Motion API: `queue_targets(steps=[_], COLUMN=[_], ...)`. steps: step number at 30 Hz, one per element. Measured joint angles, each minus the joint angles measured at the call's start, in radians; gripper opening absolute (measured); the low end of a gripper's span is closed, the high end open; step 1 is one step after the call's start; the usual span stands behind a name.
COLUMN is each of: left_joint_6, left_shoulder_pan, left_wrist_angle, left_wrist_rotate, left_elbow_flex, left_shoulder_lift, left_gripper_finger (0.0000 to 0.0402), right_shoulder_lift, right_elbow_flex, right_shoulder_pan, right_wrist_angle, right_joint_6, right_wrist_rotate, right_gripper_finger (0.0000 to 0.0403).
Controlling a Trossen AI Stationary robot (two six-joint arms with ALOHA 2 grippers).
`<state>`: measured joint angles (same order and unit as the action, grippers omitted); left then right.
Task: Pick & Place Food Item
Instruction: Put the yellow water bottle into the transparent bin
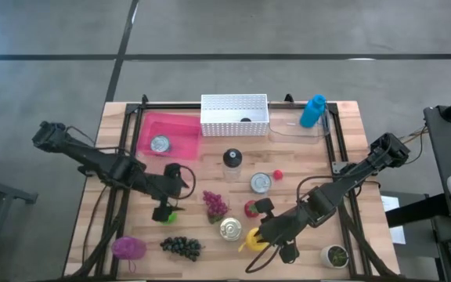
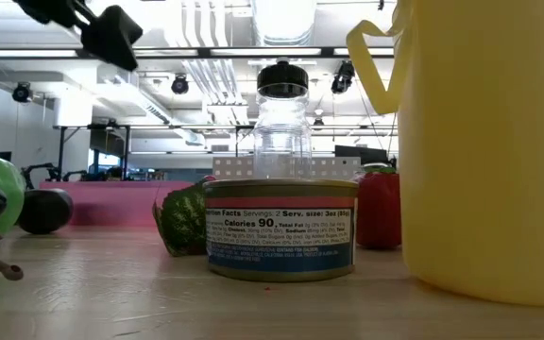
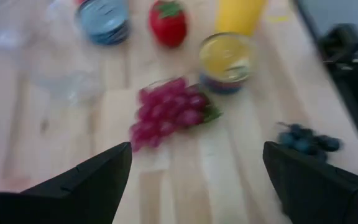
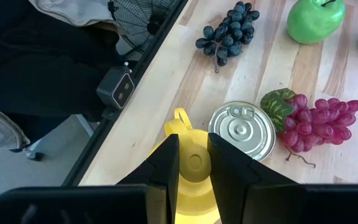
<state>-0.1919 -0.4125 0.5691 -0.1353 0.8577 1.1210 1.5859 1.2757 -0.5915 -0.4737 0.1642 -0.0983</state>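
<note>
My right gripper [image 4: 193,149] points down over the yellow pitcher [image 4: 194,163], with its fingers close together on the pitcher's top. The pitcher [image 1: 253,239] stands near the table's near edge, beside a gold-lidded can [image 1: 230,228]; its base is on the wood in the low view [image 2: 484,151]. My left gripper [image 1: 168,192] hovers open above the table and touches nothing. A green apple [image 1: 168,209] lies under it, and pink grapes [image 3: 169,112] lie ahead. Dark grapes [image 1: 181,247] and a red strawberry [image 1: 250,208] lie nearby. My right gripper comes at the yellow pitcher from above, pointing down. The pitcher's top [image 4: 194,163] shows in the narrow gap between the two fingers, and its handle [image 4: 179,118] sticks out beyond them. The fingers [image 4: 169,162] hide the exact place of contact. The pitcher stands upright on the table.
A pink bin [image 1: 167,135], a white basket [image 1: 234,113] and a blue bottle [image 1: 313,111] line the far edge. A clear jar [image 1: 232,159], a silver can [image 1: 260,182], a purple item [image 1: 129,247] and a small pot [image 1: 336,255] are scattered about. Bare wood lies at mid-right.
</note>
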Motion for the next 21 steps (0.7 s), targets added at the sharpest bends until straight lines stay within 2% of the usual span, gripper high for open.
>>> queue_targets(steps=[10,21], left_joint_6=[0.007,0.005], left_shoulder_pan=[-0.01,-0.009], left_wrist_angle=[-0.005,-0.005], left_wrist_rotate=[0.012,0.009], left_elbow_flex=[0.0,0.0], left_shoulder_lift=[0.0,0.0], left_gripper_finger=[0.0365,0.0366], right_shoulder_lift=[-0.015,-0.115], right_elbow_flex=[0.009,0.011], right_shoulder_pan=[0.0,0.001], right_wrist_angle=[-0.01,-0.028], right_joint_6=[-0.007,0.03], right_wrist_rotate=[-0.006,-0.01], right_gripper_finger=[0.0066,0.0066])
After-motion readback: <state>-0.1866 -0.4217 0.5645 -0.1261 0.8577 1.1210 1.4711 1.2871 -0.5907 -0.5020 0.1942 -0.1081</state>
